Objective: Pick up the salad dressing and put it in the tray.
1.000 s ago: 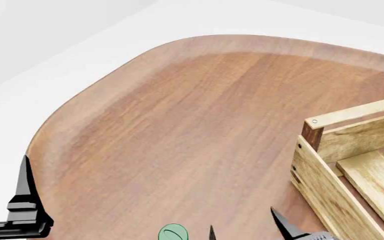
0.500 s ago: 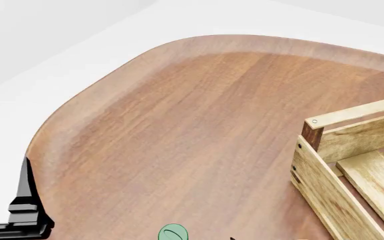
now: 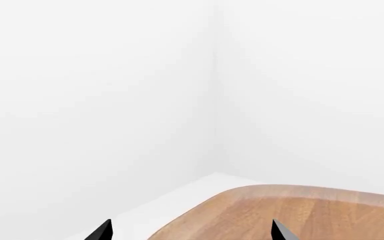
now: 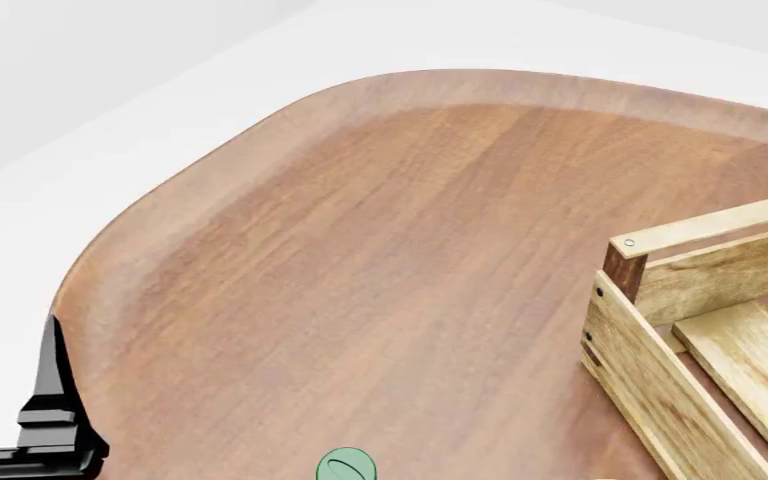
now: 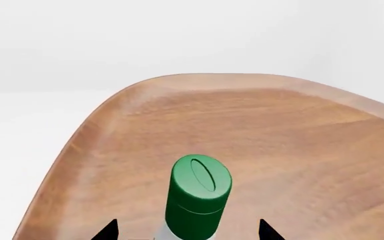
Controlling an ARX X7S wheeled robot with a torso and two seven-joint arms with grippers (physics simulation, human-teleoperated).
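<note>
Dressing bottle [image 5: 197,197] upright on the table [image 4: 398,260], between the right gripper's [image 5: 186,231] spread, ungripping tips; left gripper [image 3: 190,231] open, idle; lift and transfer to tray [image 4: 704,340] remain.

Salad dressing bottle [image 5: 197,200]: dark green cylindrical cap with an oval recess on top, pale neck just visible below it. Standing upright on the brown wooden table [image 4: 398,260], near its near edge; only the cap top [image 4: 345,466] showing in the head view. Tray [image 4: 704,340]: light-wood slatted crate with a dark brown corner post and a top rail, sitting on the table to the right, well apart from the bottle.
</note>
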